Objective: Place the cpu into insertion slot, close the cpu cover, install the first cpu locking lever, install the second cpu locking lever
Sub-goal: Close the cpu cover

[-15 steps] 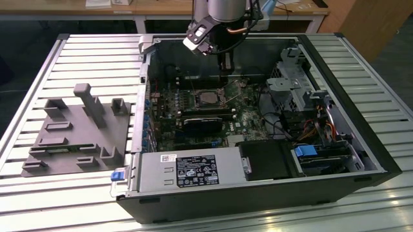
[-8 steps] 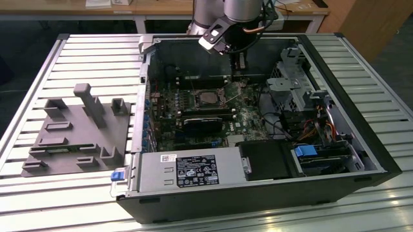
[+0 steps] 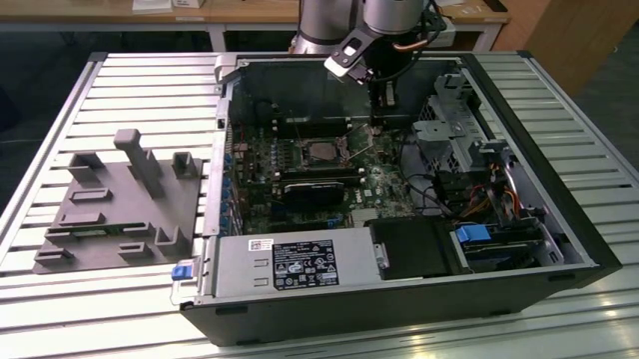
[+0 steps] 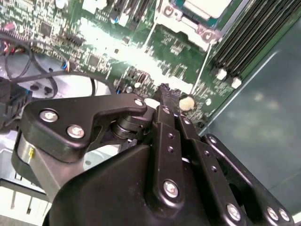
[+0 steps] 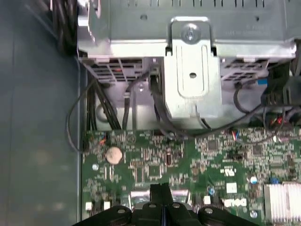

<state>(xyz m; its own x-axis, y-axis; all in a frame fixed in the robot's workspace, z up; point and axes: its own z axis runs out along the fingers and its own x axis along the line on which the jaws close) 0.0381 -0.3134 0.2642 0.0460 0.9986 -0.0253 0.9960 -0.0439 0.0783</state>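
Nearest you, your black jointed metal gripper point(image 4: 164, 89) has its fingers pressed together, nothing visible between them, tips low over the green circuit board point(image 4: 174, 47). The flat, square, pale-silver cpu point(image 4: 207, 5) sits nearby but apart, framed by the thin silver-grey cpu cover point(image 4: 181, 23). The grey-blue case wall point(image 4: 263, 94) crowds one side.
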